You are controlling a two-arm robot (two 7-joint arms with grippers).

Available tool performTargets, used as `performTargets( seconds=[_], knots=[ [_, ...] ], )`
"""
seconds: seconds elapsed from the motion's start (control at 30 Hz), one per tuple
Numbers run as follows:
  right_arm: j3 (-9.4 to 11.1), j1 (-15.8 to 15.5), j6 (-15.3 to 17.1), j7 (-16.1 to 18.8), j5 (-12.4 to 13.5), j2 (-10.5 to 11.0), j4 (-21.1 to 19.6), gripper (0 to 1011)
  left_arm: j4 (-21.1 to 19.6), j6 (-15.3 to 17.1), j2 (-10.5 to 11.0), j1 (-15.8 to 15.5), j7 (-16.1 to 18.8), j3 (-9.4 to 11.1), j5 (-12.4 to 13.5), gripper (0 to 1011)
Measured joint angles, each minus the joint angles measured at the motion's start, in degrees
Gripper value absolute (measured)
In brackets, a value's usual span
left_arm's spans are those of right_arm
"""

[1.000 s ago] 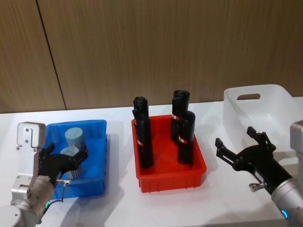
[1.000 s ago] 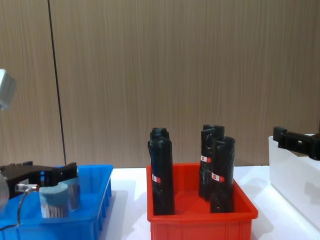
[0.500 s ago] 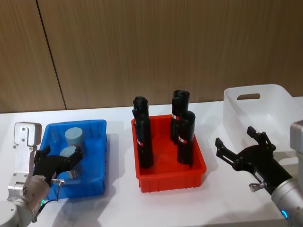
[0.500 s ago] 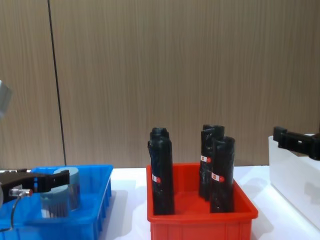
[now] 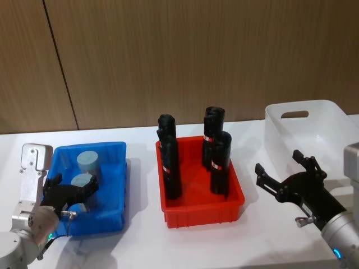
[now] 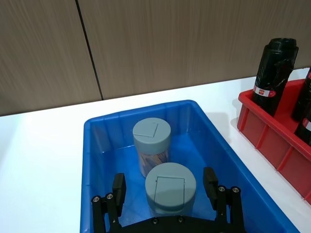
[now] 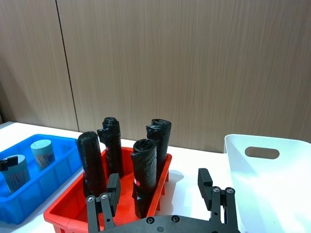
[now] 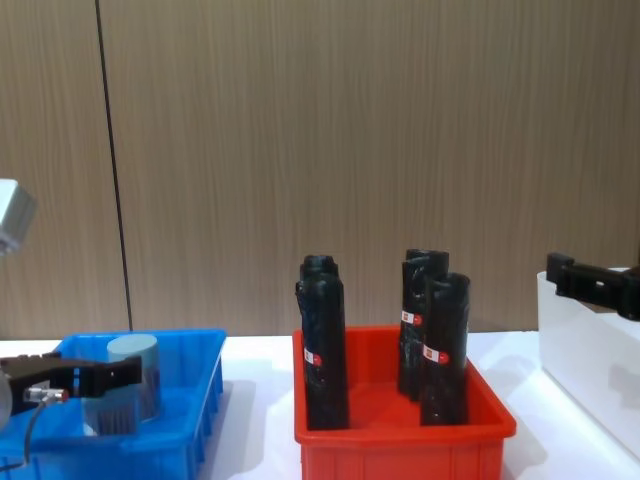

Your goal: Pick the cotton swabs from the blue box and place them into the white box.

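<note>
The black rolls' labels were unreadable. My left gripper, jaws apart, straddled the blue bin's near jar; my right gripper gaped by the white bin.

The rear jar and the near jar of cotton swabs stand upright, one just behind the other, in the blue box. Each is a small clear cylinder with a pale blue-grey round lid and tan sticks inside. That shallow, bright blue box sits toward the left edge of the bench, and the taller translucent white box, with its oval handle slot, stands at the right edge.
</note>
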Motion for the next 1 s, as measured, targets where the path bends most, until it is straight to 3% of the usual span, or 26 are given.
performTargets(
  seconds=[0.73, 1.0],
  knots=[
    [0.00, 0.00, 0.00, 0.00, 0.00, 0.00, -0.01, 1002, 11.71, -2.28, -2.48, -6.42, -8.60, 0.34, 2.43, 1003],
    [0.00, 0.00, 0.00, 0.00, 0.00, 0.00, 0.00, 1002, 14.98, -2.83, -3.33, -8.20, -10.20, 0.56, 2.79, 834]
  ],
)
